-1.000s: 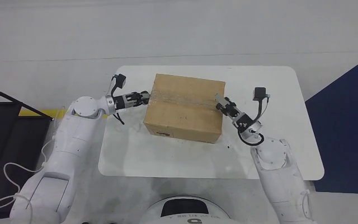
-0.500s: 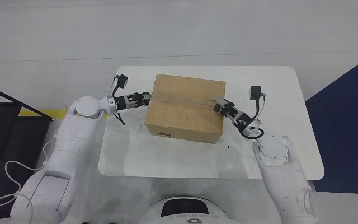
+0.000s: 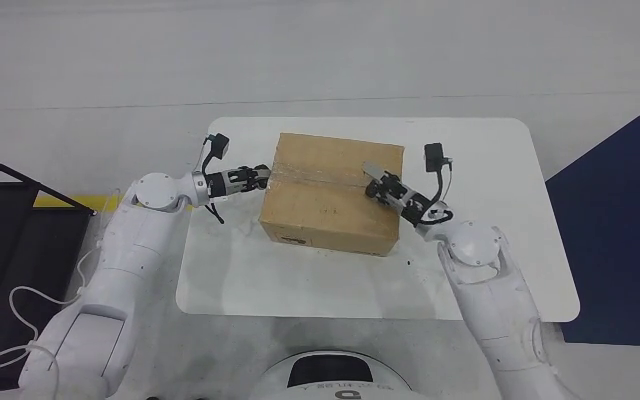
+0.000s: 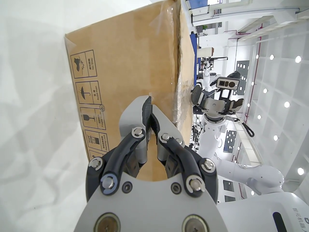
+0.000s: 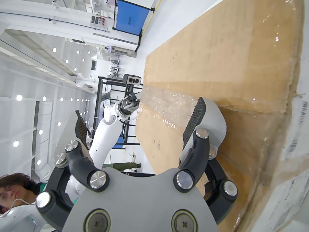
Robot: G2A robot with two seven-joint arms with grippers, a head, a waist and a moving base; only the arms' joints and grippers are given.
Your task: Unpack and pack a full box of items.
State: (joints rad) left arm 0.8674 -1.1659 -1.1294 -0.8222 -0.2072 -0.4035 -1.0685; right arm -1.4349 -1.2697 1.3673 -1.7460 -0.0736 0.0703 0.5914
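A closed brown cardboard box (image 3: 330, 200) stands in the middle of the white table (image 3: 500, 280), with a clear tape seam (image 3: 320, 181) along its top. My left gripper (image 3: 263, 175) is shut, its tips against the box's left end face (image 4: 125, 56) just below the taped top edge. Above the right part of the box top (image 5: 217, 61) my right gripper (image 3: 372, 178) is open; one finger (image 5: 202, 119) rests beside the tape seam (image 5: 164, 102) and the other finger (image 5: 80, 129) stands off the lid. Nothing is between its fingers.
The table has free room in front of the box and to its right. A black frame (image 3: 30, 190) stands off the table's left side and a blue panel (image 3: 610, 230) off its right. The box contents are hidden.
My right gripper has moved from the box's right edge inward over the lid, toward the tape seam. The left gripper has stayed at the left end of the box.
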